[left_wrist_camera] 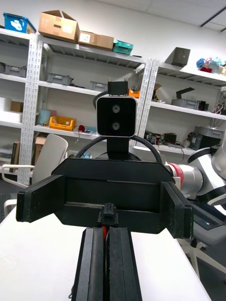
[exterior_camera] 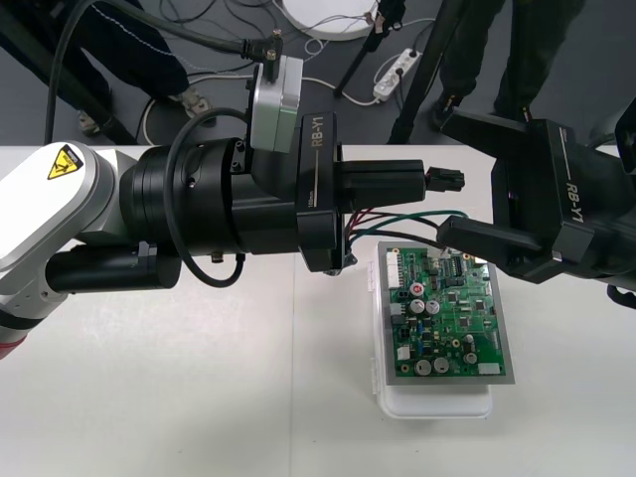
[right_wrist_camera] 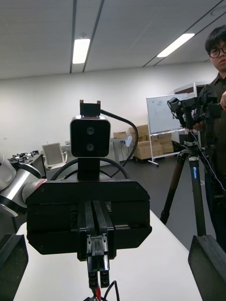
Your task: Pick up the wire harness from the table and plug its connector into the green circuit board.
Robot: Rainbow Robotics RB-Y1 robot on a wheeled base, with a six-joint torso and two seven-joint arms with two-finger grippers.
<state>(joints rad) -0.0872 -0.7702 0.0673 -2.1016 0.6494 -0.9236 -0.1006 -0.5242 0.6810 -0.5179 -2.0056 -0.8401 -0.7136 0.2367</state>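
The left gripper (exterior_camera: 429,181), jaws clamped on the wires just behind the plug (exterior_camera: 447,180), points it lengthwise at the right gripper (exterior_camera: 467,177), whose jaws gape wide.

Matt blk plastic plug (exterior_camera: 445,180), glossy green board (exterior_camera: 452,313).

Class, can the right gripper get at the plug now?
Probably yes: the right gripper is open and faces the plug, which sticks out of the shut left gripper with nothing between.
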